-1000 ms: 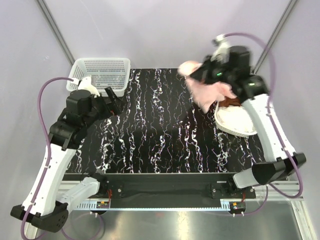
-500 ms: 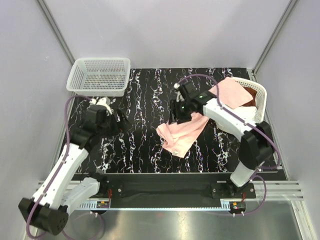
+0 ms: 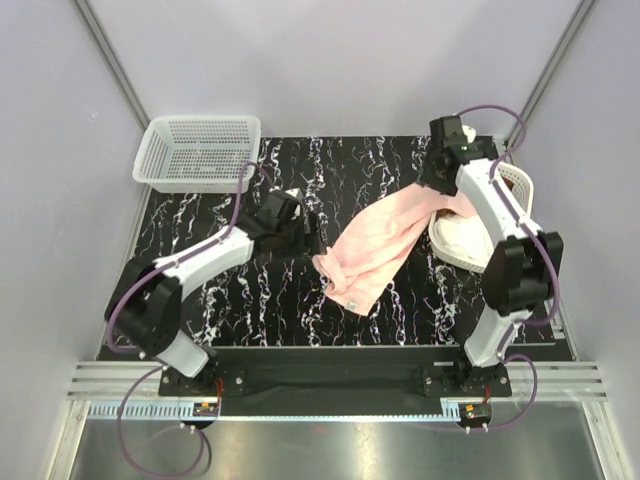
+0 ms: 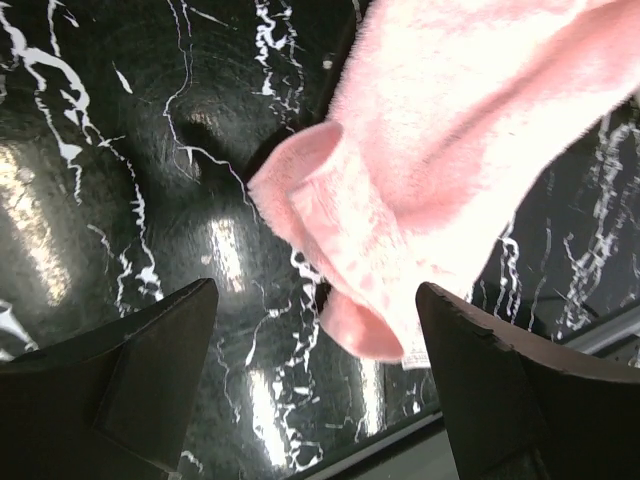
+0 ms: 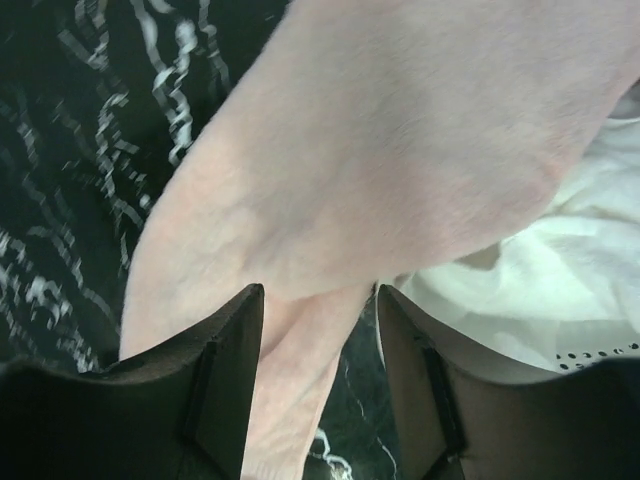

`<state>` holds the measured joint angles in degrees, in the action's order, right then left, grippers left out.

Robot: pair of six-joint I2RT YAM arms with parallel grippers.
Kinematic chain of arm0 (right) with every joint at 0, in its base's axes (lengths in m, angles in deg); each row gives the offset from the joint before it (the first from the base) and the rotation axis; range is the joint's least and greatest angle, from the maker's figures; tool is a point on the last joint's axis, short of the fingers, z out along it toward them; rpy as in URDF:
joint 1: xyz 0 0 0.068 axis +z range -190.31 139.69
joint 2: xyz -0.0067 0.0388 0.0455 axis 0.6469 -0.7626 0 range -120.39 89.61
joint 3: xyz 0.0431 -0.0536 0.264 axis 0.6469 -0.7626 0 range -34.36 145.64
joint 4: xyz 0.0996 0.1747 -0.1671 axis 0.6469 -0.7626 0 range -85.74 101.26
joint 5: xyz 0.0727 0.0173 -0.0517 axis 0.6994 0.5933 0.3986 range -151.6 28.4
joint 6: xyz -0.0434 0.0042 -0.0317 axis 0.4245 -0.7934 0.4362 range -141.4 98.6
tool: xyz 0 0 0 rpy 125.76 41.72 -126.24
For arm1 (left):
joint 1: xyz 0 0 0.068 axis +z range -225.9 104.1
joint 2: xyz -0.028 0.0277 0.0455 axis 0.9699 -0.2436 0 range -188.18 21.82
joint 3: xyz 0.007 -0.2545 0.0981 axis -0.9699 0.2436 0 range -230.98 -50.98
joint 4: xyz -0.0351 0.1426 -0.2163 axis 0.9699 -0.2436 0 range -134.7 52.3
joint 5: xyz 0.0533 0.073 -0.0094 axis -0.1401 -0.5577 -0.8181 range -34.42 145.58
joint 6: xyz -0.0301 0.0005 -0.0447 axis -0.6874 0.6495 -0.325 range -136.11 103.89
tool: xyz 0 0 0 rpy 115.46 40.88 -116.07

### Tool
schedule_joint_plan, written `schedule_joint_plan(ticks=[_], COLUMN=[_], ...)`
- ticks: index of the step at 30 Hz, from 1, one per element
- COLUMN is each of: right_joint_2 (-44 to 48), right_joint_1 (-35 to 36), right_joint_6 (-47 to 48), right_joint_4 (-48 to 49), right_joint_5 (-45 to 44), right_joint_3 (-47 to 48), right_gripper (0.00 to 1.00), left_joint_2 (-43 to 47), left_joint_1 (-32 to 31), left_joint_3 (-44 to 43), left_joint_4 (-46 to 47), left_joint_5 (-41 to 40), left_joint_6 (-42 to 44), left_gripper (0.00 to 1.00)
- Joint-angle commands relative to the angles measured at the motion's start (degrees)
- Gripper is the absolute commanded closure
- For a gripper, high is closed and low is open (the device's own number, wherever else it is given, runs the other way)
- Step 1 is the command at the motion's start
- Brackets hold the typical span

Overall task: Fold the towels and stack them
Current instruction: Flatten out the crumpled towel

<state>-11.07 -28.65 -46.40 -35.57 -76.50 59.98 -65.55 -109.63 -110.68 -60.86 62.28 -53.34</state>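
From above you see the pale pink cloth towel (image 3: 375,245) draped from the white plastic mesh basket (image 3: 517,185) onto the black marbled table (image 3: 250,300). Your top view and right wrist view show the white cloth towel (image 5: 520,270) inside. The left gripper (image 4: 315,292) and right gripper (image 5: 318,290) both gape empty.

The left arm (image 3: 200,262) reaches low from its base toward the middle, elbow bent. The left gripper (image 3: 305,240) points forward and down. Its two dark fingers (image 4: 150,370) stand wide apart, with nothing pinched between them. The right arm (image 3: 510,250) extends far back, folded at the elbow. The right gripper (image 3: 437,178) tips downward, its fingers (image 5: 225,390) parted with a clear gap between the tips.
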Motion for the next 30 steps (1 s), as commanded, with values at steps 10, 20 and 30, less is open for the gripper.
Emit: schedule_joint_plan(ticks=[10, 20, 30], right_joint_2=[-2.41, -2.59, 1.71], right_joint_1=[-11.4, -14.29, -14.3], right_joint_6=[-12.79, -15.44, -7.1], right_joint_4=[3.93, 10.44, 9.74], right_joint_5=[2.5, 2.33, 1.09], right_joint_3=[-5.75, -9.27, -3.65], right_gripper=[0.43, 0.65, 1.0], left_joint_2=[-11.14, -11.43, 3.76], left_joint_1=[-3.26, -3.27, -3.27], left_joint_3=[-2.0, -4.02, -10.07], left_joint_4=[9.44, 6.03, -10.22], left_joint_5=[2.7, 0.86, -8.26], left_joint_6=[-2.58, -1.44, 1.37], left_gripper=[0.17, 0.91, 1.0])
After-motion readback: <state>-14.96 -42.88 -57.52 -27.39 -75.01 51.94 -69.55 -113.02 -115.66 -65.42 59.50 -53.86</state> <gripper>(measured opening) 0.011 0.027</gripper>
